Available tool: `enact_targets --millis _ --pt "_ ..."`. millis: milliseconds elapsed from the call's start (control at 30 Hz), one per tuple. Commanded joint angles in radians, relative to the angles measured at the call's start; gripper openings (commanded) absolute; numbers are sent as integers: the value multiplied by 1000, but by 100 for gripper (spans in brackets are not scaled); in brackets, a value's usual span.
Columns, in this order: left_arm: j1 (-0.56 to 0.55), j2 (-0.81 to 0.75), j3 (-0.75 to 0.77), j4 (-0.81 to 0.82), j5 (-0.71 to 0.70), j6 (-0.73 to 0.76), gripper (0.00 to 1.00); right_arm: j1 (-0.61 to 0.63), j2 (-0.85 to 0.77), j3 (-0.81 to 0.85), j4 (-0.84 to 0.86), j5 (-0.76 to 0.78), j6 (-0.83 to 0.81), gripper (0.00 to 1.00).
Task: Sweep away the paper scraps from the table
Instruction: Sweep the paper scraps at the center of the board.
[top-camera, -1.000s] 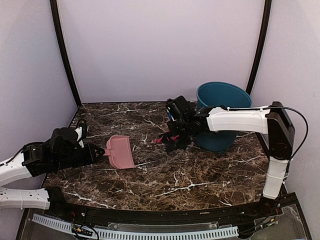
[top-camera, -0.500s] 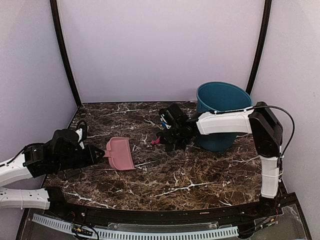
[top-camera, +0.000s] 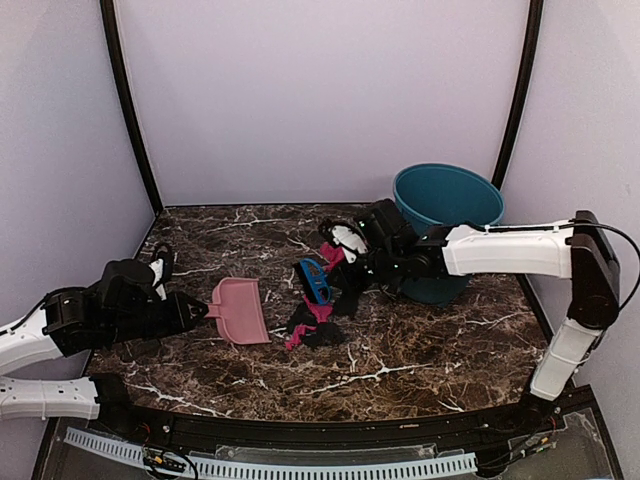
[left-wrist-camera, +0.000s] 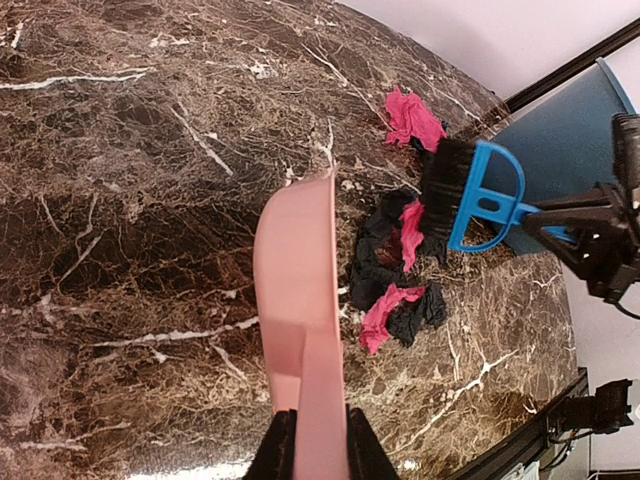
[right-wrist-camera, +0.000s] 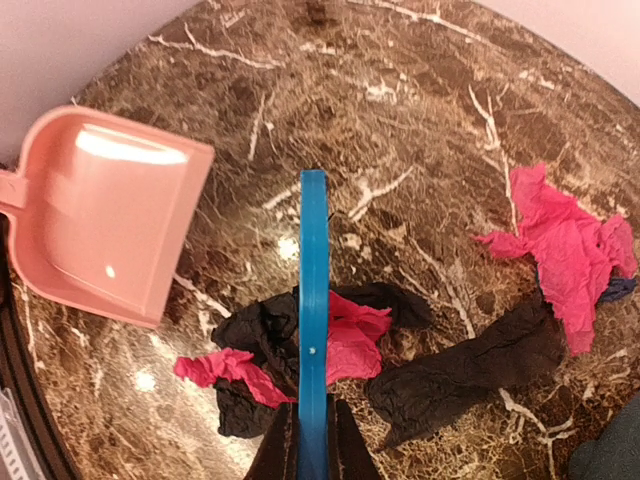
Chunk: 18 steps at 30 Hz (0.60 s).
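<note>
Nothing is collected yet: the paper scraps (top-camera: 312, 325) lie on the bench (top-camera: 420, 350) to the right of the empty dustpan (top-camera: 240, 310), grasped by the left gripper (left-wrist-camera: 310, 445), and under and around the brush (top-camera: 314, 281), grasped by the right gripper (right-wrist-camera: 308, 437).

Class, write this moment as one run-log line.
left gripper: shut on dustpan | right gripper: shut on brush | paper scraps: on table

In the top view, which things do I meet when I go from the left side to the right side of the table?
Left tool → dustpan → brush → bin. The scraps overlap the brush, so they have no clear place in the order.
</note>
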Motion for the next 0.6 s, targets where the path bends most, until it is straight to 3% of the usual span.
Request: enact_targets --millis 0,167,567 --pt "1 -14 8 -73 16 -8 0 5 -96 -15 75 38 58 0" --pt "1 -8 37 -123 43 -1 0 5 -96 -17 -8 250 103 0" --pt "3 86 107 -168 102 27 0 19 -99 -43 -152 408 173 0"
